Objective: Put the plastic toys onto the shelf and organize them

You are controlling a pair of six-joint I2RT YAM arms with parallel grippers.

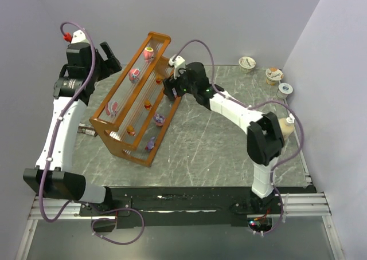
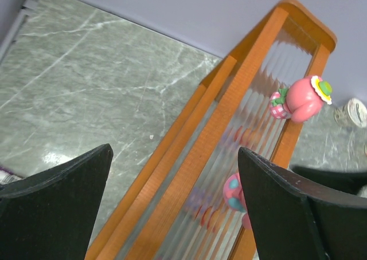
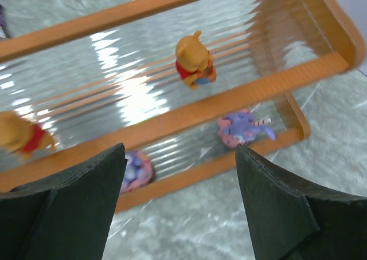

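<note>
The shelf (image 1: 137, 108) stands diagonally at the table's centre-left, with several plastic toys on its tiers. On the top tier are three pink toys (image 1: 148, 53) (image 1: 135, 74). My left gripper (image 1: 110, 58) hangs open above the shelf's (image 2: 226, 108) back rail, near a pink toy (image 2: 304, 98) and a spotted pink one (image 2: 232, 192). My right gripper (image 1: 170, 86) is open at the shelf's front far end. In the right wrist view it (image 3: 180, 180) is empty over the table, facing an orange bear (image 3: 194, 59), a purple toy (image 3: 243, 128) and a purple-pink one (image 3: 136, 169).
Three foil-lidded cups (image 1: 248, 63) (image 1: 274, 75) (image 1: 285, 89) stand at the back right corner. A beige bottle (image 1: 285, 126) sits behind the right arm's elbow. A small dark object (image 1: 86, 130) lies left of the shelf. Walls close in on three sides.
</note>
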